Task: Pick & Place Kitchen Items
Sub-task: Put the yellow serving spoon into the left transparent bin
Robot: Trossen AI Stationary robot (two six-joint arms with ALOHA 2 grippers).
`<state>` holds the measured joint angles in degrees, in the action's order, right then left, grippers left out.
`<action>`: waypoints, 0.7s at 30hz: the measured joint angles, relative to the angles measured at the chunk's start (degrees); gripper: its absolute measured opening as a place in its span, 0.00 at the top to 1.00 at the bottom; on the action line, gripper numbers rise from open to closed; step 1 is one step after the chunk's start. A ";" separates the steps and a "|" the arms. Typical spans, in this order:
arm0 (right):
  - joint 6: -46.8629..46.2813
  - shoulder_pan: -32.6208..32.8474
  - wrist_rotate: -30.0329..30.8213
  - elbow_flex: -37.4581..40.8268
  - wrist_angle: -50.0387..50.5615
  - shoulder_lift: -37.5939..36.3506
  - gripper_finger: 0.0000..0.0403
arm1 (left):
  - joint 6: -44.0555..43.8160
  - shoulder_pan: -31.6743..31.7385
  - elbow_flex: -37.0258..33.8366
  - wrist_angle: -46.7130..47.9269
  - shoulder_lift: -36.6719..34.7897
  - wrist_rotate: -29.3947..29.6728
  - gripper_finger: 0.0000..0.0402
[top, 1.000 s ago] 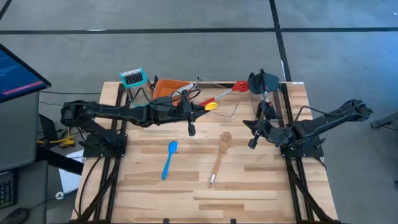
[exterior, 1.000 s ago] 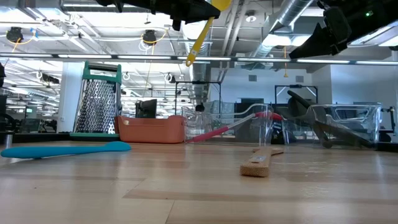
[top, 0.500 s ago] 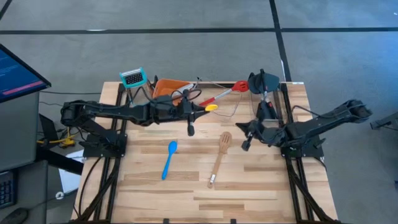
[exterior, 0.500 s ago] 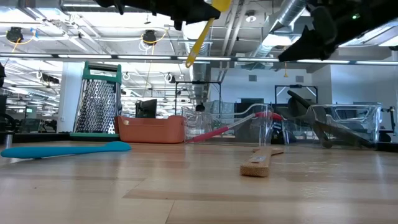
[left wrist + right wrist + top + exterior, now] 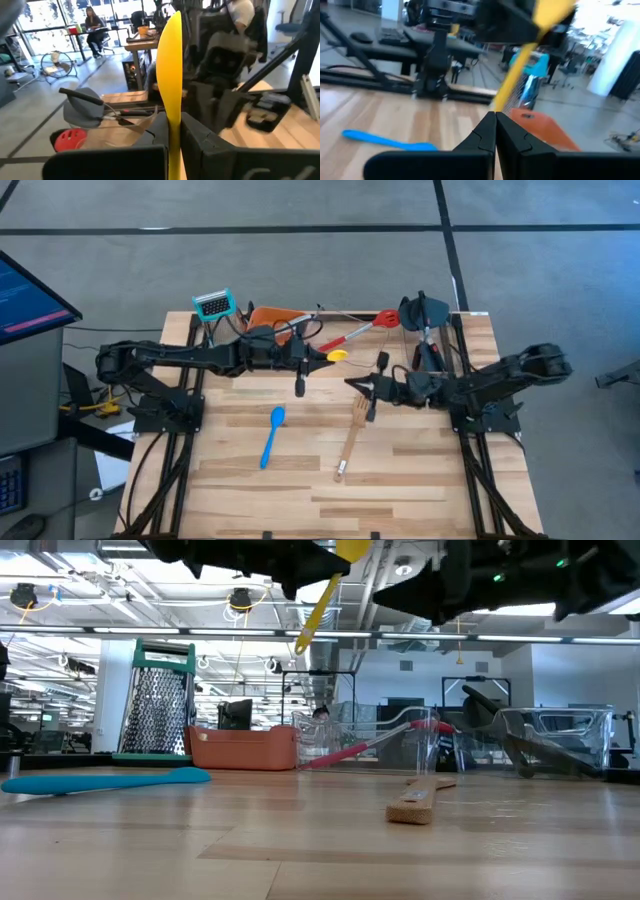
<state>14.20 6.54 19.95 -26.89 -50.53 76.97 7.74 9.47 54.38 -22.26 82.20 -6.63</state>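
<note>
1. The worktop (image 5: pixel 300 480) is pale wooden planking on a dark frame; beyond it the low view shows an open workshop with ceiling ducts and lamps.
2. An orange tray (image 5: pixel 268 319) sits at the worktop's far edge, and it serves as the landmark here.
3. A box grater (image 5: pixel 213 305) with a teal frame stands just left of the orange tray.
4. A red spoon (image 5: pixel 358 330) lies just right of the tray, its bowl pointing away from the tray.
5. Black spatulas (image 5: pixel 424 313) lie farther right of the tray, past the red spoon.
6. A blue spoon (image 5: pixel 272 435) lies on bare planks well in front of the tray.
7. A wooden fork-like spatula (image 5: pixel 352 436) lies in front of the tray and to its right, near the blue spoon but apart from it.
8. The left gripper (image 5: pixel 318 356) reaches level from the left, raised above the worktop just in front of the tray, jaws clamped on a yellow spoon (image 5: pixel 171 90).
9. The right gripper (image 5: pixel 352 383) stretches in from the right with jaws pressed together and holding nothing, above the head of the wooden fork-like spatula, near the yellow spoon.
10. In the left wrist view a person (image 5: pixel 93 20) sits at a desk far back in the room.
</note>
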 joint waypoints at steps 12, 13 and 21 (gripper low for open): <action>-2.09 -6.39 -5.21 -6.10 -9.21 12.79 0.91 | -0.72 -1.38 -2.96 -2.59 -1.84 -0.88 1.00; -2.09 -6.38 -5.95 -6.95 -8.98 13.55 0.88 | -0.72 -1.36 -2.96 -2.65 -1.87 -0.88 0.99; -1.64 -6.41 -6.56 -12.75 -8.83 18.82 0.48 | -0.74 -1.36 -2.94 -2.71 -1.69 -0.81 0.99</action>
<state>12.57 0.13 13.39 -39.65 -59.37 95.79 7.01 8.12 51.44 -24.97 80.51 -7.44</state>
